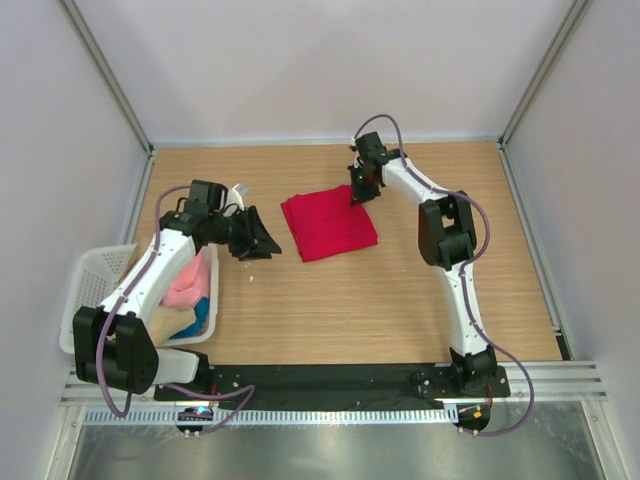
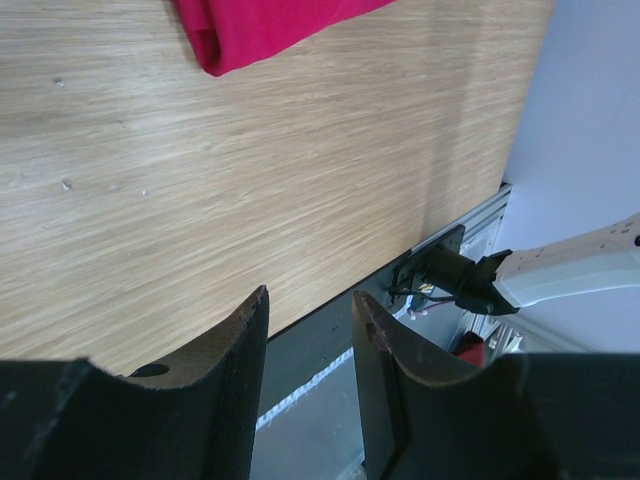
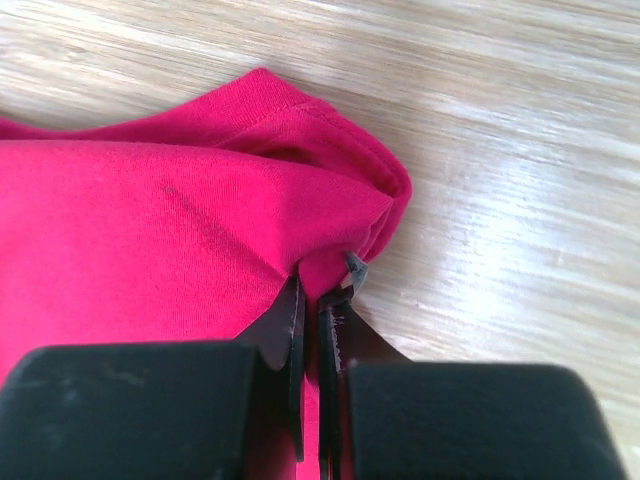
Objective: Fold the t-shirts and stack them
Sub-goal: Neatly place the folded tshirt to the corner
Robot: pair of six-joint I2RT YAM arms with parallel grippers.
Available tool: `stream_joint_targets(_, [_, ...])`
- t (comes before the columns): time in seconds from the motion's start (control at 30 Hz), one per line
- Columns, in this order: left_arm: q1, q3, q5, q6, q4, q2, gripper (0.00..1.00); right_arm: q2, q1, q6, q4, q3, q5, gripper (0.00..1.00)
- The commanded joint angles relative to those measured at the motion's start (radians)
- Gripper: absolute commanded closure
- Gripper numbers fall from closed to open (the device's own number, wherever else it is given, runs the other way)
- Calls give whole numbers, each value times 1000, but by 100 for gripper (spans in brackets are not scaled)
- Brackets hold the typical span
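Observation:
A bright red t-shirt [image 1: 328, 225] lies folded into a square near the middle of the table. My right gripper [image 1: 358, 197] is shut on the shirt's far right corner; in the right wrist view the red cloth [image 3: 200, 230] is pinched between the jaws of the right gripper [image 3: 318, 290]. My left gripper [image 1: 262, 243] is open and empty, just left of the shirt and above the table. In the left wrist view the left gripper [image 2: 310, 310] holds nothing, and a shirt edge [image 2: 260, 30] shows at the top. Pink, blue and beige shirts [image 1: 185, 295] lie in the basket.
A white mesh basket [image 1: 90, 280] stands at the table's left edge under the left arm. The wooden table [image 1: 350, 300] is bounded by white walls at the back and sides. A black strip and metal rail run along the near edge.

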Motion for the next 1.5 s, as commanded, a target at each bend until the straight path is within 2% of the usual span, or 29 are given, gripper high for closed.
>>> stream_joint_targets(0.0, [18,-3,56,27,-9,-18,60,20,14,-14,-73,-64,289,99])
stream_joint_targets(0.17, [23,3,19,39,-26,9,61,-32,-23,-165,-103,-26,450,99])
stream_joint_targets(0.37, [43,43,-84,90,-84,65,62,-26,-172,-317,-108,67,429,99])
stream_joint_targets(0.53, [47,59,-90,84,-96,101,62,15,-262,-489,-68,167,473,99])
stream_joint_targets(0.77, [46,78,-72,70,-92,183,64,69,-430,-518,10,299,444,99])
stream_joint_targets(0.83, [46,93,-61,71,-87,203,64,84,-443,-531,69,310,447,99])
stream_joint_targets(0.97, [46,156,-38,80,-99,281,65,156,-468,-525,106,431,440,99])
stream_joint_targets(1.23, [44,224,-33,108,-124,378,67,198,-488,-508,243,440,481,99])
stream_joint_targets(1.47, [46,240,-20,107,-122,414,68,203,-526,-445,274,451,518,99])
